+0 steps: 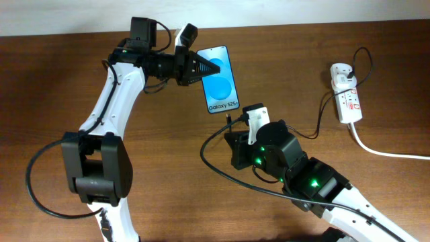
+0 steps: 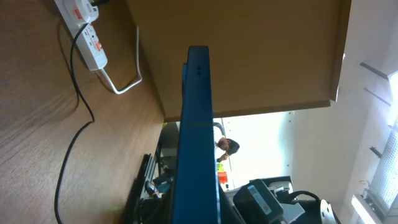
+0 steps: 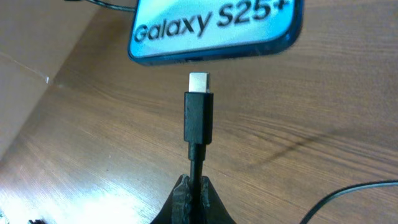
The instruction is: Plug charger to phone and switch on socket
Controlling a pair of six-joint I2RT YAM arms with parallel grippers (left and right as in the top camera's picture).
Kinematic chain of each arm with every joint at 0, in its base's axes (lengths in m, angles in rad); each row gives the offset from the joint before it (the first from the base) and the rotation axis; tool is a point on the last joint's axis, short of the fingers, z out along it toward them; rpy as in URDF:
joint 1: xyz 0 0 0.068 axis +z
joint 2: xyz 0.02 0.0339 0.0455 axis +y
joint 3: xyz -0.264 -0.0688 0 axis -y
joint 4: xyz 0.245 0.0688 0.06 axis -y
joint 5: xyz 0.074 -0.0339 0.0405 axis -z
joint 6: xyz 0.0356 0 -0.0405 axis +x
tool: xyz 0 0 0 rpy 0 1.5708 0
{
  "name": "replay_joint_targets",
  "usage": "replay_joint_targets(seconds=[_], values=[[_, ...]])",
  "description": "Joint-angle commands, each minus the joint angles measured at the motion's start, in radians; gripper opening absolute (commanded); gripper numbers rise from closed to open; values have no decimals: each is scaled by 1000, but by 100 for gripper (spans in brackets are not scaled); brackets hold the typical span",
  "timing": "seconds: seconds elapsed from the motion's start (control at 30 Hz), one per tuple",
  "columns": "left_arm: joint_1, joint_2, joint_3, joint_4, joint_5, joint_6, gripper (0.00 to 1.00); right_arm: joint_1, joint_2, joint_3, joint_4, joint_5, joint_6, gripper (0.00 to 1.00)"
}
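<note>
The phone [image 1: 220, 79], light blue screen with "Galaxy S25+" strip, is held off the table by my left gripper [image 1: 199, 67], shut on its upper left edge. In the left wrist view the phone [image 2: 196, 137] shows edge-on as a blue slab. My right gripper [image 3: 194, 190] is shut on the charger cable [image 3: 198, 118]. Its silver connector tip points at the phone's bottom edge [image 3: 214, 28], a short gap from the port. In the overhead view the gripper [image 1: 236, 123] is just below the phone. The socket [image 1: 347, 94] lies at the far right with the white adapter plugged in.
The thick white cord [image 1: 386, 151] runs from the socket off the right edge. The charger's thin black cable [image 1: 316, 124] loops across the table between the socket and my right arm. The socket also shows in the left wrist view [image 2: 84, 28].
</note>
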Motion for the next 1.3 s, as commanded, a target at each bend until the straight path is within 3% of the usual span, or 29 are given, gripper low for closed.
replay_joint_targets(seconds=[0.0, 0.33, 1.27], values=[[6, -4, 10, 0, 55, -13, 0, -5, 20, 30, 18, 13, -15, 4], [6, -4, 10, 0, 55, -1, 0, -5, 71, 64, 30, -6, -48, 4], [6, -4, 10, 4, 55, 22, 0, -3, 51, 147, -142, -7, -74, 4]])
